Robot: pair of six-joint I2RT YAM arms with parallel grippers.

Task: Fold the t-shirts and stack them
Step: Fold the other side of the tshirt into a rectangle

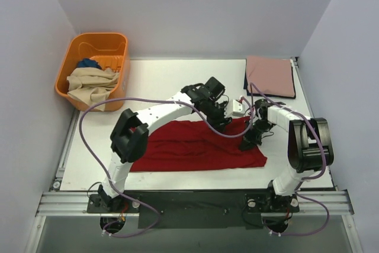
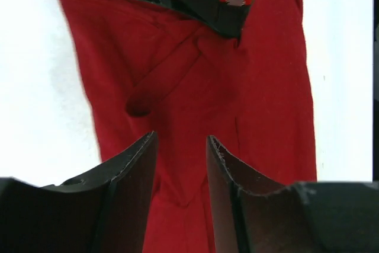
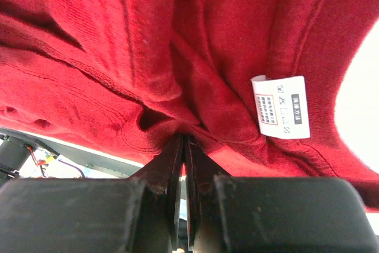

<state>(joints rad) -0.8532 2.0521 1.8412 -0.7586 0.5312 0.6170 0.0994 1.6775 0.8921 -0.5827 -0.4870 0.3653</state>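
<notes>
Pinches the dark red t-shirt (image 1: 189, 146), spread across lower frame centre, in the closed right gripper (image 3: 185, 140), apparently anchoring it for folding, and hovers the parted, empty left gripper (image 2: 180, 137) above.

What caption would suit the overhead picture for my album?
The right gripper pinches the spread dark red t-shirt; a folded pink shirt and an orange basket sit behind.
</notes>
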